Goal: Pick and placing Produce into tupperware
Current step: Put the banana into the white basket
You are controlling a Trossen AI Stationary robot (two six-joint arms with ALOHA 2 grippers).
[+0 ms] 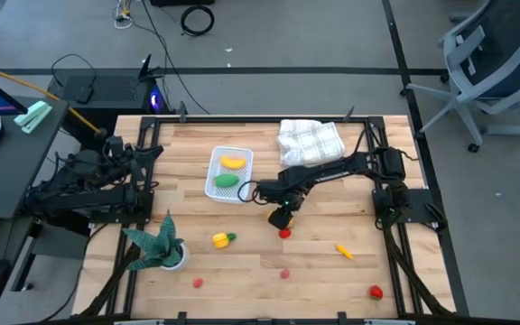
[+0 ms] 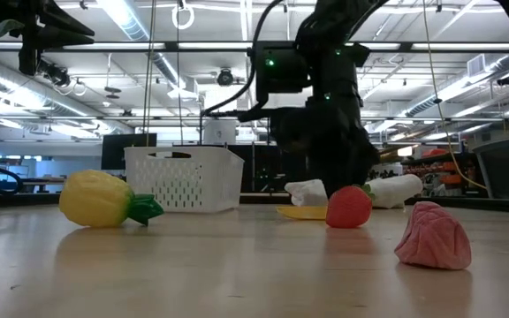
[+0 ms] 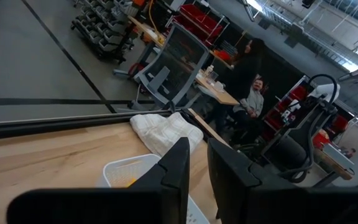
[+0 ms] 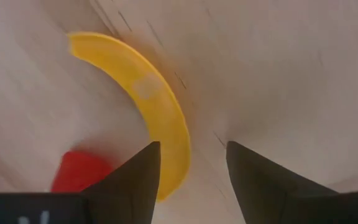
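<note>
The white perforated tupperware (image 1: 228,171) sits on the table left of centre, with a yellow piece (image 1: 233,162) and a green piece (image 1: 227,180) inside. My right gripper (image 4: 188,168) is open and points down over the yellow banana (image 4: 148,93), which lies flat on the wood. One banana end shows beside one finger, and a small red piece (image 4: 79,171) lies next to it. In the high view the right gripper (image 1: 283,215) hides the banana, with the red piece (image 1: 284,233) just nearer. My left gripper (image 3: 197,168) waits by the table's left edge, its fingers a narrow gap apart.
A yellow piece with a green tip (image 1: 224,239), an orange piece (image 1: 343,251), a red piece (image 1: 376,292) and two pink ones (image 1: 285,273) (image 1: 198,282) lie on the near half. A potted plant (image 1: 161,248) stands near left. A checked cloth (image 1: 310,140) lies far right.
</note>
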